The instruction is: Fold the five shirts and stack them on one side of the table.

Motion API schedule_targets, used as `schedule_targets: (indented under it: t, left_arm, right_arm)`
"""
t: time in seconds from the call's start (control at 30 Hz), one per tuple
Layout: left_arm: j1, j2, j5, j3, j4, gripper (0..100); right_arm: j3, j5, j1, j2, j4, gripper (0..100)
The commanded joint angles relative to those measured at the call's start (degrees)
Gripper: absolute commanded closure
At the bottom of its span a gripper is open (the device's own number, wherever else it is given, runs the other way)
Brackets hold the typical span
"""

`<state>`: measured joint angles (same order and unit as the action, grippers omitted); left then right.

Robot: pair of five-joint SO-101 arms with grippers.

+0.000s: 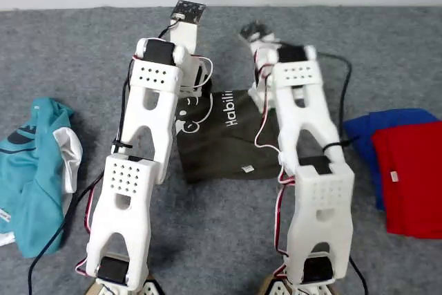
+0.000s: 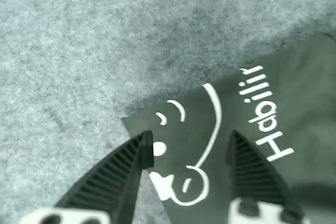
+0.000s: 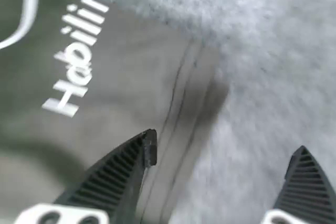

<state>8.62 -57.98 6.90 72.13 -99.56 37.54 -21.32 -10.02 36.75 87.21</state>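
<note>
Shirt lies folded flat, dark, white-printed.

The light is soft and bright all over the grey tabletop. The two white arms look bright but have no hard shine. Faint shadows lie beside them. In the right wrist view a dark shadow runs along the edge of the dark shirt. In the left wrist view the shirt gets darker near the fingers.
</note>
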Motion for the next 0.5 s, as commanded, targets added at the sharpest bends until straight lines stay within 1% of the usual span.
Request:
schedule_targets:
  t: [0.0, 0.1, 0.23, 0.47]
  left_arm:
    - [-1.49, 1.49, -0.44, 1.8, -1.05, 77]
    - [-1.85, 1.49, -0.44, 1.89, -1.05, 77]
    - [-1.85, 1.49, -0.44, 1.89, -1.05, 77]
    - [-1.85, 1.49, -0.44, 1.89, -1.05, 77]
  right_arm:
    - [2.9, 0.62, 0.75, -5.23, 6.99, 61.4]
    - [2.2, 0.7, 0.57, -3.47, 7.34, 61.4]
    - [2.29, 0.79, -1.45, 1.36, 6.9, 61.4]
    - [2.29, 0.7, -1.63, 11.03, -2.33, 61.5]
